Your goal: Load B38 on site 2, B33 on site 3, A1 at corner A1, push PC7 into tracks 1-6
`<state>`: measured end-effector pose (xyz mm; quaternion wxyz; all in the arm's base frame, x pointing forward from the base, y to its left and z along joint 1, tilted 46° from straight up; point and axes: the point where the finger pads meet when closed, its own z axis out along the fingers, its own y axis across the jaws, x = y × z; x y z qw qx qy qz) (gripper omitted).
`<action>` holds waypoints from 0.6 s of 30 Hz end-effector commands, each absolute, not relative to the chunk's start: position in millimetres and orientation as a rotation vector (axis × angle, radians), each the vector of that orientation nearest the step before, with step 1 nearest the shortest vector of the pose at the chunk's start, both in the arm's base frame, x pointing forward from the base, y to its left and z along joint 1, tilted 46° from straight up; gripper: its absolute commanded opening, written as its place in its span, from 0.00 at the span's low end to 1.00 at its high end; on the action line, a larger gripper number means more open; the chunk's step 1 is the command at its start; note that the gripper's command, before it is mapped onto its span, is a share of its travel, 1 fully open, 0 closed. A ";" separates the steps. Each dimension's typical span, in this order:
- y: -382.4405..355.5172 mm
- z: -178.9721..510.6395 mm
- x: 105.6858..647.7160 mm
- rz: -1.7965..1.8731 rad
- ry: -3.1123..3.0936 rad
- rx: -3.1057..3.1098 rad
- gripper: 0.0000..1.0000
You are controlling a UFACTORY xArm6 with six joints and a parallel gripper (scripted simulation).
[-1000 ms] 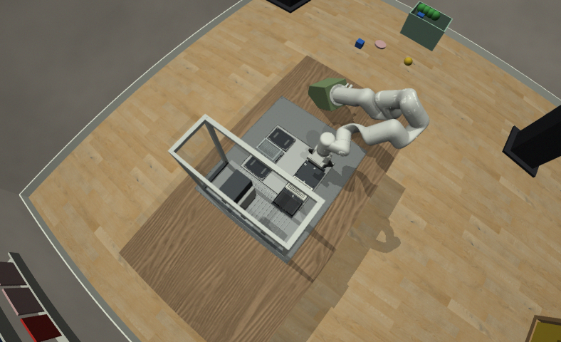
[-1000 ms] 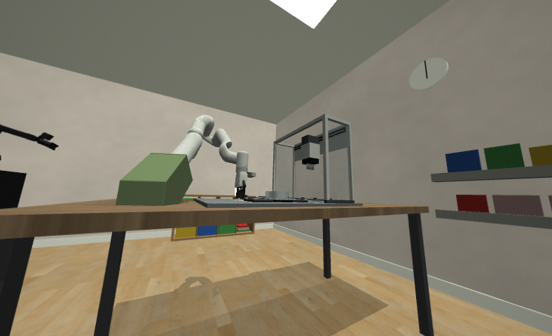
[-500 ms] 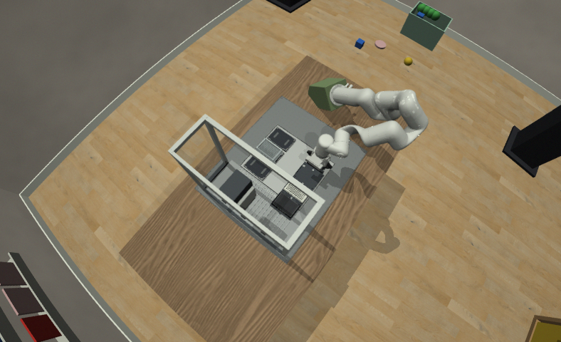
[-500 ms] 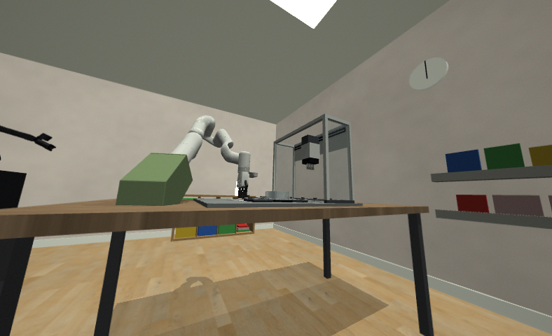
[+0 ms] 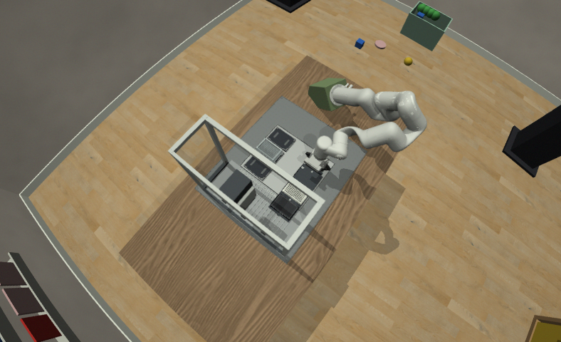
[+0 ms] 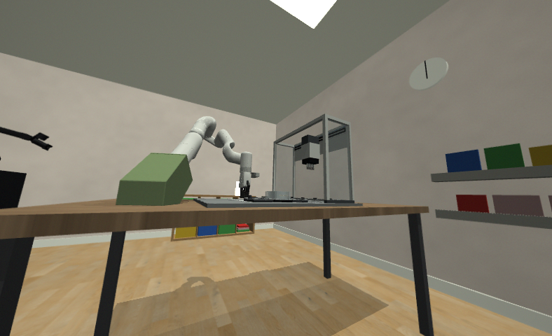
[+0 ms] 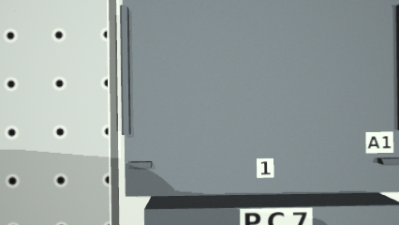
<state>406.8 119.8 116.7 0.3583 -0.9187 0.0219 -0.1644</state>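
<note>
Two plates, the cream 96-well B38 [image 5: 294, 192] on site 2 and black B33 [image 5: 285, 206] on site 3, sit on your flat, dark grey carrier PC7 [image 5: 307, 177] [image 7: 262, 94], partly over the rails; B83, a pale deep-well block [image 5: 269, 149] [image 6: 277, 194], is in its nest. Your black-fingered gripper [image 5: 317, 161] [image 6: 244, 191] stands wide, gripping nothing, at the handle end. An off-centre push could skew PC7 and jam it; stopping short could leave the lamp unlit. You can read "PC7", "1" and "A1"; no brand is legible.
</note>
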 end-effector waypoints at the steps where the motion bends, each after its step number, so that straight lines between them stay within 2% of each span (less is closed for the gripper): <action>1: 118.6 118.7 411.4 -0.428 0.057 -2.370 0.82; 18: 116.2 123.1 425.6 -0.428 0.057 -2.370 0.82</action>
